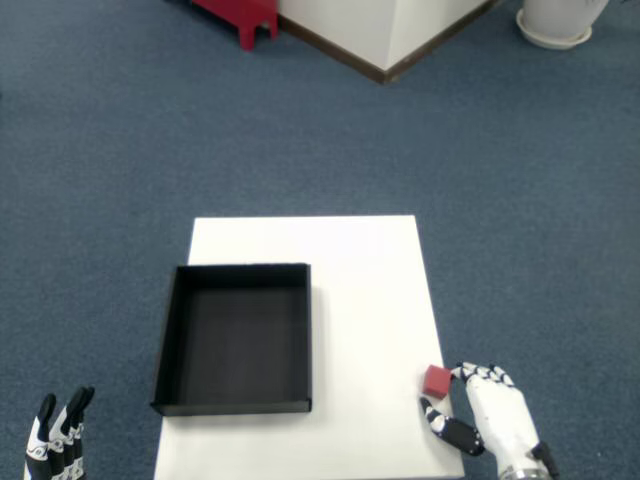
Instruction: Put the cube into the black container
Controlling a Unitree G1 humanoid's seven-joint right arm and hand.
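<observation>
A small red cube (436,381) rests on the white table (360,270) near its right front edge. My right hand (490,410) lies just right of and below the cube, low at the table's edge. Its fingertips (466,372) reach the cube's right side and its thumb (445,428) stretches under the cube's near side, spread rather than closed round it. The cube still sits on the table. The black container (237,338), a shallow square tray with nothing in it, stands on the table's left half, well to the left of the cube.
The left hand (55,440) hangs at the bottom left corner, off the table over blue carpet. A red stool (240,15), a white wall corner (385,30) and a white pot base (555,25) stand far back on the floor.
</observation>
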